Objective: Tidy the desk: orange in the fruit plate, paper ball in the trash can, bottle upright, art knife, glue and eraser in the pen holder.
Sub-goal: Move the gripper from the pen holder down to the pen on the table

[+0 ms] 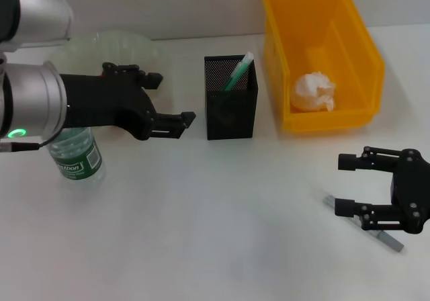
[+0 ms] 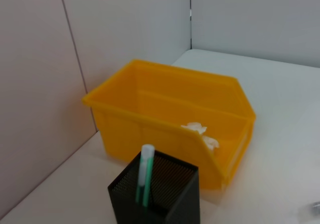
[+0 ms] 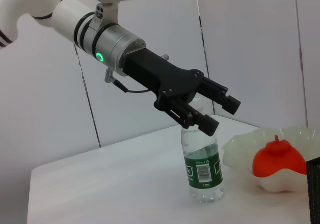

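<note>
With orange, paper ball, bottle sorted: art knife (image 1: 366, 223) next, lower right of head view
right gripper (image 1: 347, 184): fingers wide, above it, needs lowering
left gripper (image 1: 173, 103): spread, empty, mid left, beside pen holder (image 1: 230, 113)

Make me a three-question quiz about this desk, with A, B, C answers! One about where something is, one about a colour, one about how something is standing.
1. Where is the paper ball?
A. In the yellow bin
B. In the pen holder
C. On the plate

2. What colour is the pen holder?
A. Red
B. Black
C. White

3. How is the bottle?
A. Lying flat
B. Standing upright
C. Held in the air

Answers:
1 A, the white ball lies on the bin's floor.
2 B, it is black mesh with a green stick inside.
3 B, it stands on the table beneath the open left gripper, which is not gripping it. The open right gripper hovers over a grey knife.
</note>
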